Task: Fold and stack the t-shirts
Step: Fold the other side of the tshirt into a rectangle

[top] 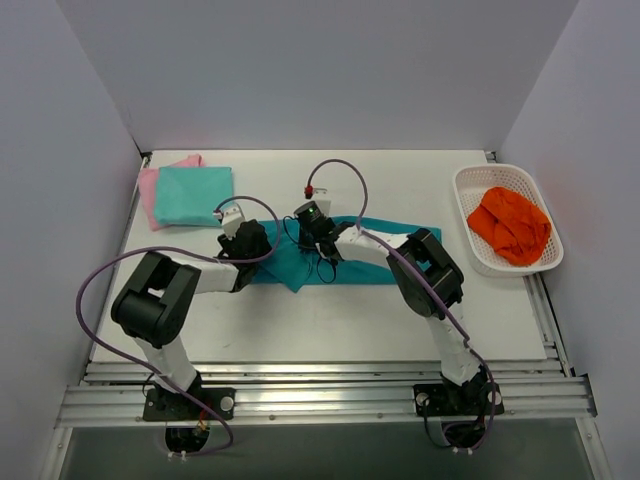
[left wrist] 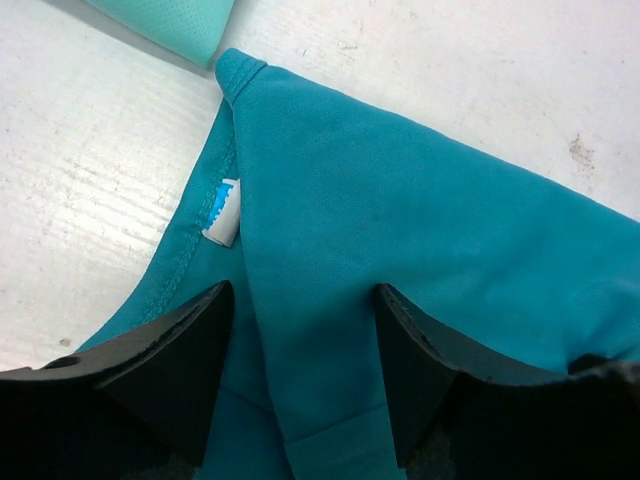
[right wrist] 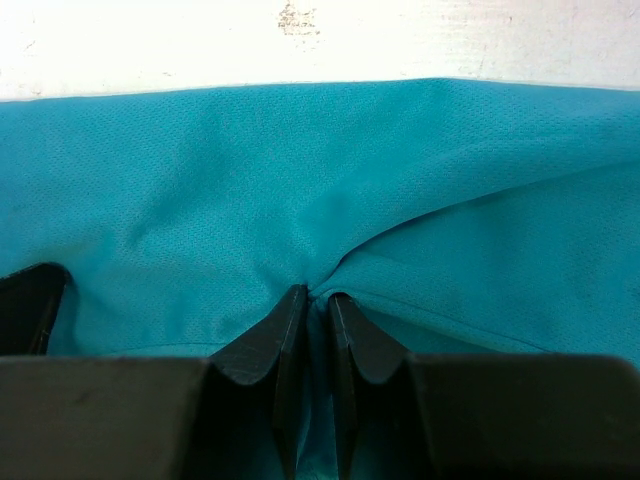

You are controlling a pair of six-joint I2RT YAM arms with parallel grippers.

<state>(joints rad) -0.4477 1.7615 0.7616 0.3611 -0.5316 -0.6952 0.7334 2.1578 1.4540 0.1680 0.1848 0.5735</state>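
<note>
The deep teal t-shirt [top: 300, 265] lies partly folded on the table's middle. It fills the left wrist view [left wrist: 400, 230] and the right wrist view [right wrist: 200, 200]. My left gripper [top: 243, 238] is open, its jaws astride a fold of the teal cloth [left wrist: 305, 300] near the white collar label [left wrist: 222, 212]. My right gripper [top: 315, 225] is shut on a pinch of the teal t-shirt [right wrist: 318, 292]. The aqua-mint t-shirt [top: 193, 194] lies folded on the pink t-shirt [top: 148, 195] at the back left.
A white basket [top: 470, 240] at the right holds an orange cloth [top: 511, 224]. White walls close in the table on three sides. The aqua-mint corner [left wrist: 170, 25] shows just beyond the teal collar.
</note>
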